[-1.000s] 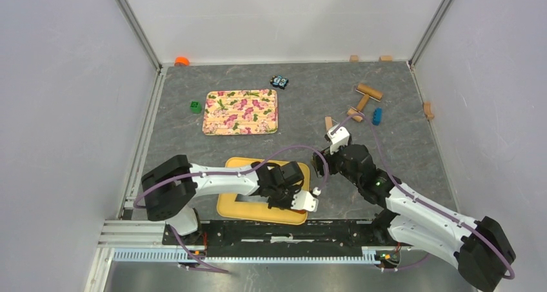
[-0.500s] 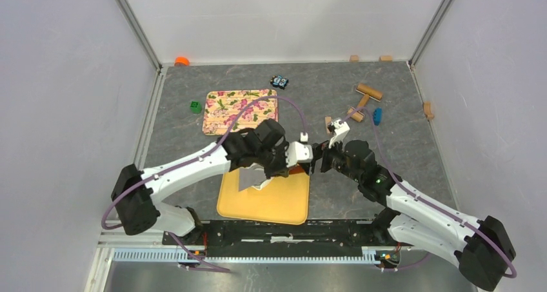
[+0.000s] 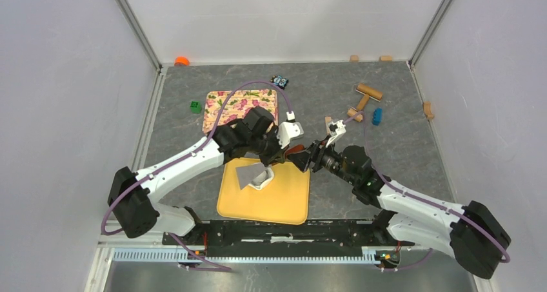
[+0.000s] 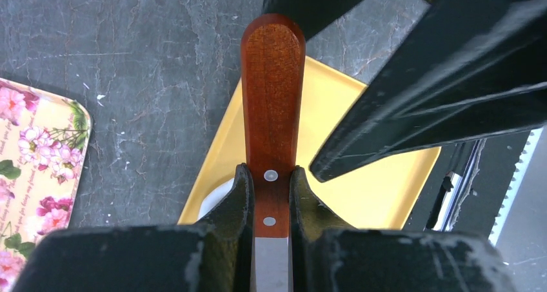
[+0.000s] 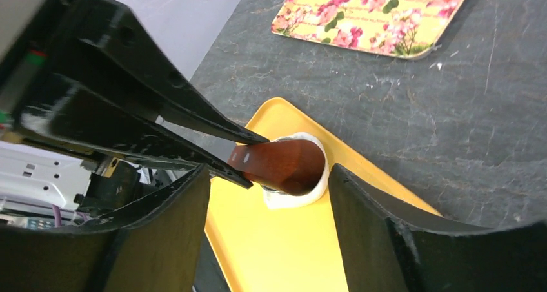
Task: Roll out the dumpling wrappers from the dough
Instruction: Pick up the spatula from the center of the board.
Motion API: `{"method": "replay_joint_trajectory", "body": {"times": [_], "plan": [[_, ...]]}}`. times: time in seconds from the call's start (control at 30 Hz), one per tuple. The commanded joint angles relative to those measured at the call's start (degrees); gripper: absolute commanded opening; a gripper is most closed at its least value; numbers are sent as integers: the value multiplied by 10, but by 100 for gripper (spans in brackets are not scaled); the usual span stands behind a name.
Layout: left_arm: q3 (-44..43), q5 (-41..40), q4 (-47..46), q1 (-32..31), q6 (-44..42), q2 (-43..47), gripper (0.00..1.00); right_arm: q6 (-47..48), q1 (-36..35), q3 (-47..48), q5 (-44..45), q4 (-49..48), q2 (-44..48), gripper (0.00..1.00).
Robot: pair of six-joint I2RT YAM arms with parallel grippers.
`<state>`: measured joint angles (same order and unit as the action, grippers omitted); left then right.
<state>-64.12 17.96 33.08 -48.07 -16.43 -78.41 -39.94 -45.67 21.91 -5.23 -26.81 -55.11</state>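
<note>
My left gripper [image 4: 271, 173] is shut on a knife [image 4: 273, 79] with a red-brown wooden handle and a flat grey blade [image 3: 248, 175], held above the yellow board [image 3: 284, 202]. The handle points toward my right gripper [image 5: 269, 171], which is open, with one jaw on each side of the handle's rounded end [image 5: 284, 165] and a gap on both sides. A white lump of dough [image 3: 262, 180] lies on the board under the blade, partly hidden; it also shows behind the handle [image 5: 293, 198]. No flat dumpling wrappers are in view.
A floral board [image 3: 240, 102] lies behind the left arm. Wooden cylinders [image 3: 369, 91] and a blue piece [image 3: 377, 116] lie at the back right. A green block [image 3: 195, 106], a small toy car [image 3: 279, 82] and an orange piece [image 3: 182, 61] sit toward the back.
The left arm swung from the yellow board's near edge to its far side, carrying the knife. The right gripper moved left onto the handle's end, and its jaws narrowed somewhat.
</note>
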Motion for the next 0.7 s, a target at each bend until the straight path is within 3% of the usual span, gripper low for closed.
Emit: {"method": "replay_joint_trajectory", "body": {"times": [0.0,0.07,0.27,0.5,0.57,0.67], "plan": [[-16,-4,-38,0,34,13,2,-65,-8,-22,28,-118,-23,67],[-15,-5,-41,0,34,12,2,-72,-15,-24,32,-149,-36,61],[-12,-3,-43,0,33,11,2,-112,-24,-38,49,-218,-77,55],[-9,-5,-47,0,31,13,2,-113,-35,-18,73,-218,-109,42],[-6,0,-47,0,30,14,2,-107,-36,-15,78,-216,-113,33],[-3,11,-46,0,26,14,2,-103,-35,-18,95,-216,-120,8]]}}
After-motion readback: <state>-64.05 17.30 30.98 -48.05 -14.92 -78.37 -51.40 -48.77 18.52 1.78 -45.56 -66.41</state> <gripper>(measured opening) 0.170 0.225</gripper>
